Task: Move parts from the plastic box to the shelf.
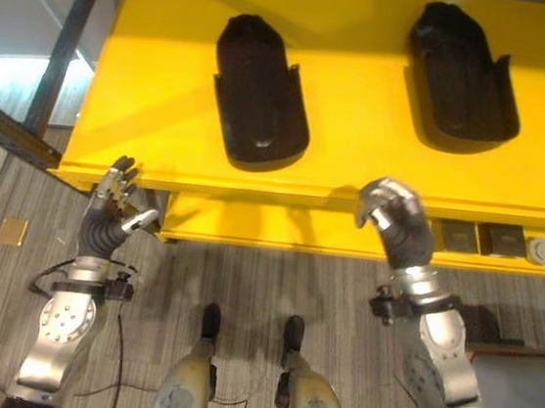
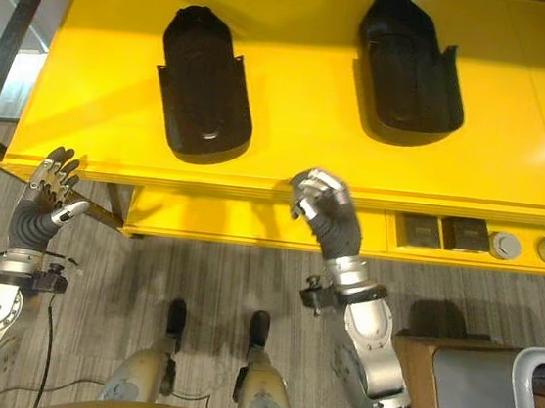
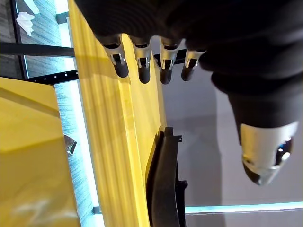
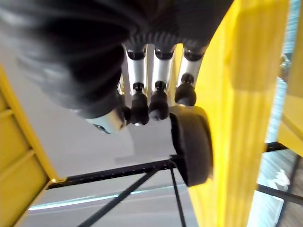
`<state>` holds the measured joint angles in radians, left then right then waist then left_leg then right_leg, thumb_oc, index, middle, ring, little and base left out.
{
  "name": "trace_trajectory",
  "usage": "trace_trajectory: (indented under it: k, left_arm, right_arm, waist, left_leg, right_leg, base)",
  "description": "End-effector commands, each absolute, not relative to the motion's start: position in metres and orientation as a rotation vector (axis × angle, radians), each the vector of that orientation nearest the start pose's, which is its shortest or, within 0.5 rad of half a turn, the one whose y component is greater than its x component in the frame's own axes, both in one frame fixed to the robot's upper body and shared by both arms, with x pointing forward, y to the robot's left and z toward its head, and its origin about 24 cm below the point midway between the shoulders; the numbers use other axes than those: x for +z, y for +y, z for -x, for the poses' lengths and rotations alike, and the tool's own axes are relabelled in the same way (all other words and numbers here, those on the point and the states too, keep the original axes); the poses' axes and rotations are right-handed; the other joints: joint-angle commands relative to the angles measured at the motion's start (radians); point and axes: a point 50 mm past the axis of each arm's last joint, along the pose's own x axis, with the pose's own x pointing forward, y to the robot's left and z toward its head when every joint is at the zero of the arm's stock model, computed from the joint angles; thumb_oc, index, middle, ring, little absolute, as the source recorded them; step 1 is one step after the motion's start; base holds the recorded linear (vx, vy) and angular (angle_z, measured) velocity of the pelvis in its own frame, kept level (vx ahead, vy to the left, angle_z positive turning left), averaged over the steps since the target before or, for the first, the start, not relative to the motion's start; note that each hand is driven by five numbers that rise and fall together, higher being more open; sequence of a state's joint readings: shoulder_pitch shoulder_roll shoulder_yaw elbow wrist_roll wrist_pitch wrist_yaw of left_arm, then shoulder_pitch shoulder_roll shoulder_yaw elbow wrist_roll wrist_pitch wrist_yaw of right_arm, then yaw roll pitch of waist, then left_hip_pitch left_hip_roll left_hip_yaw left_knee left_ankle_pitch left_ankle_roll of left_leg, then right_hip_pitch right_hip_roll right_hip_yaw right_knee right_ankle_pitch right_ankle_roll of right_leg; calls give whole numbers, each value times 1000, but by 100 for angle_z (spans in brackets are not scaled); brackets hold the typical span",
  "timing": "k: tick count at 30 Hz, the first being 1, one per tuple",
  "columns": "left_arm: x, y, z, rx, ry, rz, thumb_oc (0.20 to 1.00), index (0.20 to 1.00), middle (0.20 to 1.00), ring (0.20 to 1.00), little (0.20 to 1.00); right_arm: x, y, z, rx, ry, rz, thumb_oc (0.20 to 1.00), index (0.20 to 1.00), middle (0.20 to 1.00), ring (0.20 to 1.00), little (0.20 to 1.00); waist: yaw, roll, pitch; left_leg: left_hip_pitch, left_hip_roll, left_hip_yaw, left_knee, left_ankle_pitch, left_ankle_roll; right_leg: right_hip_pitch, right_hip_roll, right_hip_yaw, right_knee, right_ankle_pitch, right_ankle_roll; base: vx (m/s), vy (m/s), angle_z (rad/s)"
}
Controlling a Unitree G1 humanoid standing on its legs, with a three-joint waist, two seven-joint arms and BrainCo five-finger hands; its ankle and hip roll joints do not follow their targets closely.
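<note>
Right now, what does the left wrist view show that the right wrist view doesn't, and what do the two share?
Left wrist view: the left hand with straight fingers by the front edge of the yellow shelf, a lower yellow level, and a white scrap on the floor. Right wrist view: the right hand with curled fingers holding nothing, and dark frame bars. Shared: the yellow shelf, and in each a black part lying on it, seen edge-on.

We look down on a bright yellow flat metal shelf (image 1: 360, 125) carrying 2 black moulded plastic parts (image 1: 260, 94), well apart, the second (image 1: 461, 78) further right. Our left hand (image 1: 109, 215) hangs at the shelf's front left corner, fingers straight. Our right hand (image 1: 397, 218) sits curled and empty against the front edge.
</note>
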<state>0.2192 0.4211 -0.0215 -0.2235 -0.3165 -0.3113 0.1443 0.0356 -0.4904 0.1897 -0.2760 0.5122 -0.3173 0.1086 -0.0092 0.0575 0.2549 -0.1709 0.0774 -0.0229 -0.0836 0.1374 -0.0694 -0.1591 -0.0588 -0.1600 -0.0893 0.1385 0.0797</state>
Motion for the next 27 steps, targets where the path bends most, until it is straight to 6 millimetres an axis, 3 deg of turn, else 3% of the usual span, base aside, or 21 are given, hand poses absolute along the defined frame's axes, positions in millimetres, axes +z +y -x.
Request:
trace_trajectory:
  k: [1, 4, 10, 13, 15, 18, 27]
  left_arm:
    - [107, 225, -204, 62, -396, -140, 1000, 1000, 1000, 1000, 1000]
    - [107, 223, -206, 51, -396, -141, 1000, 1000, 1000, 1000, 1000]
    - [104, 216, -213, 18, -388, -110, 1000, 1000, 1000, 1000, 1000]
    - [104, 215, -214, 14, -388, -104, 1000, 1000, 1000, 1000, 1000]
    - [103, 213, -216, 5, -380, -89, 1000, 1000, 1000, 1000, 1000]
    - [102, 211, -217, -2, -374, -82, 1000, 1000, 1000, 1000, 1000]
    - [101, 209, -218, -16, -368, -72, 1000, 1000, 1000, 1000, 1000]
  right_arm:
    - [141, -149, -243, 469, -531, -54, 200, 200, 200, 200, 200]
    - [141, -143, -248, 485, -524, -21, 200, 200, 200, 200, 200]
    - [155, -115, -283, 479, -564, 53, 200, 200, 200, 200, 200]
    - [158, -114, -286, 469, -576, 55, 200, 200, 200, 200, 200]
    - [175, -110, -294, 449, -634, 45, 200, 200, 200, 200, 200]
    - [182, -111, -297, 429, -657, 29, 200, 200, 200, 200, 200]
    - [170, -105, -303, 450, -597, 92, 200, 200, 200, 200, 200]
  waist:
    - [16, -59, -6]
    - [20, -58, -3]
    - [50, -44, -1]
    - [55, -43, -1]
    - [74, -39, -4]
    - [83, -38, -5]
    - [96, -39, -6]
  left_leg:
    - [67, 12, 11, -4, -150, 4]
    - [67, 13, 12, -4, -149, 4]
    - [60, 9, -5, -4, -145, 5]
    - [59, 8, -8, -4, -145, 5]
    - [52, 5, -18, -4, -142, 6]
    - [48, 3, -23, -4, -142, 7]
    - [42, 3, -30, -4, -140, 6]
  right_leg:
    - [111, -51, 10, 2, -189, 49]
    - [110, -51, 11, 2, -189, 48]
    - [112, -52, 1, 2, -191, 44]
    - [112, -52, 0, 2, -191, 44]
    - [113, -52, -10, 2, -193, 44]
    - [112, -52, -14, 2, -194, 43]
    - [110, -50, -21, 2, -195, 42]
  base:
    - [-26, 0, -10]
    - [-8, -3, -6]
    - [4, -5, 2]
    - [5, -5, 4]
    - [22, -21, 13]
    - [14, -15, 15]
    - [2, -2, 3]
